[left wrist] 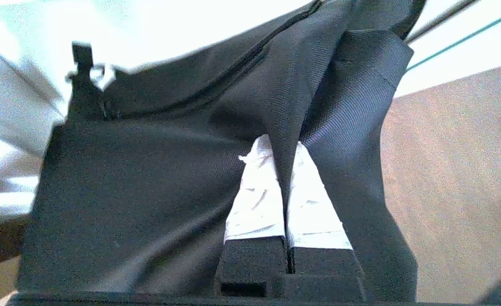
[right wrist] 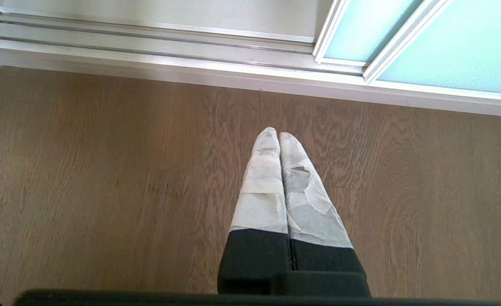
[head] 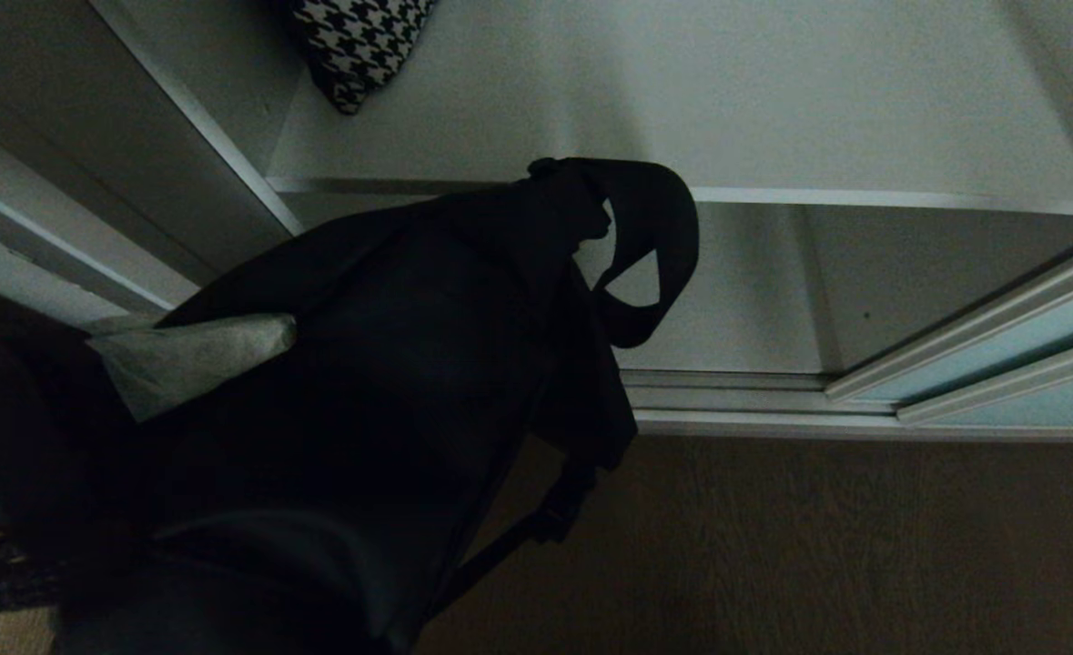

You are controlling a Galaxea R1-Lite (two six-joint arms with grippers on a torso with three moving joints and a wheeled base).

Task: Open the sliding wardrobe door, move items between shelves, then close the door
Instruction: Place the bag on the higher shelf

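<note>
Your left pincer (left wrist: 285, 170) is clamped shut on a fold of the black bag (head: 390, 382), which hangs at 8 o'clock in the head view, its strap loop (head: 650, 250) dangling in front of the shelf (head: 773, 196). A houndstooth cushion (head: 359, 41) lies on that shelf at 11 o'clock. Sliding door (head: 1000, 350) sits at 3 o'clock. Your right pincer (right wrist: 280, 140) is closed, empty, over the wood floor (right wrist: 106, 170).

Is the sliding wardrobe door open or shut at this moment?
Open. The sliding wardrobe door stands at the right side, and the shelf and the bottom track are uncovered.
</note>
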